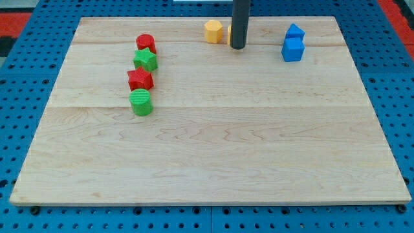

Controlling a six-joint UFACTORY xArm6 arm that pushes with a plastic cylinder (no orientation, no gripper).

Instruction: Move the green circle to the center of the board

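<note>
The green circle (140,102) sits on the wooden board (213,162) at the view's left, at the bottom of a column of blocks. Above it are a red star (140,79), a green star (145,60) and a red block (146,43). My tip (238,46) is near the view's top centre, far to the right of and above the green circle. It stands just right of a yellow hexagon (214,31) and hides most of a second yellow block (229,35) behind the rod.
Two blue blocks stand at the view's top right: a cube (292,50) with another blue block (295,32) just above it. The board lies on a blue pegboard surface (26,129).
</note>
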